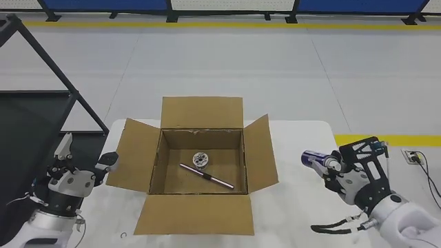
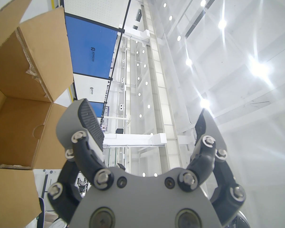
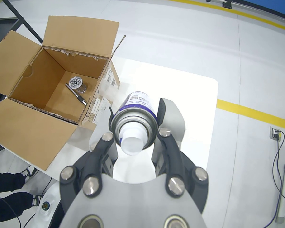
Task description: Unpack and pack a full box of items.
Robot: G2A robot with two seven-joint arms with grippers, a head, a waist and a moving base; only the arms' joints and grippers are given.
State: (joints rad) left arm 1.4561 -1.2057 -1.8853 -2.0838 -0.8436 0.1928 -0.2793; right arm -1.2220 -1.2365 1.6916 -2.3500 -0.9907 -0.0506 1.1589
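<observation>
Right of the open box, above the table: right gripper clamped on the spray can. Left gripper spread wide, empty, beside the left flap. Rod and round fitting lie inside. Best practice, I judge: grip firm, path clear of the right flap.

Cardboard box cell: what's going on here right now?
The right gripper is shut on a spray can over the table, right of the open cardboard box. The left gripper is open and empty by the box's left flap. A metal rod and a round metal part lie in the box.
</observation>
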